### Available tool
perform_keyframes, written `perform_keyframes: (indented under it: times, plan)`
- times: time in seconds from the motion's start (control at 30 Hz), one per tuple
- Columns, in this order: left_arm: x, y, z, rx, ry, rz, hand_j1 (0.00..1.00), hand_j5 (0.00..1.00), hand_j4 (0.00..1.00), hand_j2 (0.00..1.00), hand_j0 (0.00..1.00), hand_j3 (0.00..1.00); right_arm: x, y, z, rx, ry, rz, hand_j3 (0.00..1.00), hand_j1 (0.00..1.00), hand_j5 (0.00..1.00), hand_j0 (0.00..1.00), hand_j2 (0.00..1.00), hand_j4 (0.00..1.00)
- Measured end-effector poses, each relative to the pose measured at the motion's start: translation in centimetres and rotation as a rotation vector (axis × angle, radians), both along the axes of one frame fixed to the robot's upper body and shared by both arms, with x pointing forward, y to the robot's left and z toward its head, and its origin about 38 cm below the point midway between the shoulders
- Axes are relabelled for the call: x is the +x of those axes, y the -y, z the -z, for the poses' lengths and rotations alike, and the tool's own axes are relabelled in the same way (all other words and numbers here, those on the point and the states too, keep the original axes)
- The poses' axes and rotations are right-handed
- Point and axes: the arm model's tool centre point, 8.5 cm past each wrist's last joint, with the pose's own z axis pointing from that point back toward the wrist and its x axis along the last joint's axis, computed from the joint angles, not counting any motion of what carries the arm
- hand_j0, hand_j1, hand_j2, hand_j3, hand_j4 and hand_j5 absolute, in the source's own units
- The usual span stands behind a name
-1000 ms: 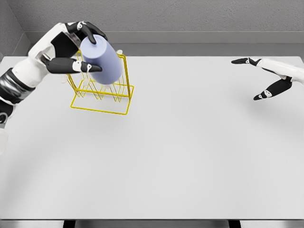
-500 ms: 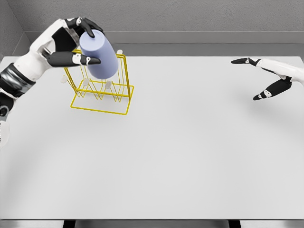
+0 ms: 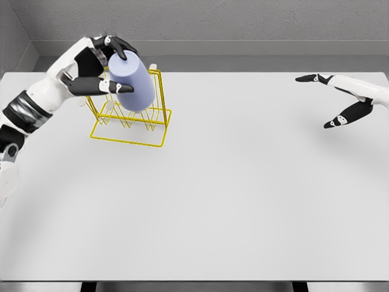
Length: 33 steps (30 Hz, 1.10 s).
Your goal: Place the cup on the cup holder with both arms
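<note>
The left hand (image 3: 100, 64) is clamped on the lavender cup (image 3: 130, 83), with dark fingers (image 3: 121, 45) curled over the cup's upper end and the thumb pressed along its near side. The cup is tilted, its flat end up and to the left, its lower end angled down and to the right into the yellow wire cup holder (image 3: 130, 115). That lower end sits among the holder's upright wires; whether it is seated on a peg or only hanging over one cannot be told, since the cup hides that part. The holder stands on the white desk (image 3: 231, 194), and its square base frame (thin yellow wire, like the rest) lies flat on the surface just below the cup. The left arm reaches the holder from the holder's left side, forearm slanting up toward it. Well apart from the holder, far off to its right, the right hand (image 3: 343, 100) hovers above the desk with fingers spread and holding nothing.
</note>
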Motion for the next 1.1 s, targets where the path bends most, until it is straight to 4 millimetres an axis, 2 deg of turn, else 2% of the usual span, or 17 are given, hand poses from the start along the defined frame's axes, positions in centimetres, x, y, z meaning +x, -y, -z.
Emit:
perform_keyframes:
  times: [0.37,0.4,0.47,0.5,0.53,0.6,0.87,0.9,0.97,1.1]
  plan:
    - [-0.6,0.0,1.3,0.000,-0.026,0.001,0.35,0.35,0.35,0.35,0.35,0.35,0.0,0.1,0.0,0.000,0.000,0.002,1.00,1.00,1.00,1.00,1.00,1.00]
    - [-0.6,0.0,1.2,0.000,-0.026,0.001,0.38,0.38,0.38,0.38,0.38,0.38,0.0,0.1,0.0,-0.001,0.000,0.002,1.00,1.00,1.00,1.00,1.00,1.00]
    - [-0.5,-0.1,1.1,0.009,-0.021,-0.004,0.71,0.71,0.71,0.71,0.71,0.71,0.0,0.1,0.0,-0.001,0.000,0.002,1.00,1.00,1.00,1.00,1.00,1.00]
    - [-0.5,-0.1,1.2,0.025,-0.016,-0.010,0.83,0.83,0.83,0.83,0.83,0.83,0.0,0.1,0.0,-0.001,0.000,0.002,1.00,1.00,1.00,1.00,1.00,1.00]
    - [-0.5,-0.1,1.3,0.041,-0.011,-0.016,0.90,0.90,0.90,0.90,0.90,0.90,0.0,0.1,0.0,-0.001,0.000,0.002,1.00,1.00,1.00,1.00,1.00,1.00]
    - [-0.5,-0.1,1.3,0.060,-0.003,-0.023,0.95,0.95,0.95,0.95,0.95,0.95,0.0,0.1,0.0,-0.001,0.000,0.002,1.00,1.00,1.00,1.00,1.00,1.00]
    - [-1.0,0.2,0.8,0.082,0.024,-0.017,0.96,0.96,0.96,0.96,0.96,0.96,0.0,0.0,0.0,0.000,0.000,-0.001,1.00,1.00,1.00,1.00,1.00,1.00]
    - [-1.2,0.2,0.9,0.083,0.023,-0.016,0.99,0.99,0.99,0.99,0.99,0.99,0.0,-0.1,0.0,0.000,0.000,-0.001,1.00,1.00,1.00,1.00,1.00,1.00]
    - [-1.8,-0.2,1.3,0.083,0.019,-0.021,1.00,1.00,1.00,1.00,1.00,1.00,0.0,-0.1,0.0,0.001,0.000,-0.001,1.00,1.00,1.00,1.00,1.00,1.00]
    - [-3.2,-1.9,0.6,0.084,0.045,-0.050,1.00,1.00,1.00,1.00,1.00,1.00,0.0,-0.1,0.0,0.001,0.000,-0.002,1.00,1.00,1.00,1.00,1.00,1.00]
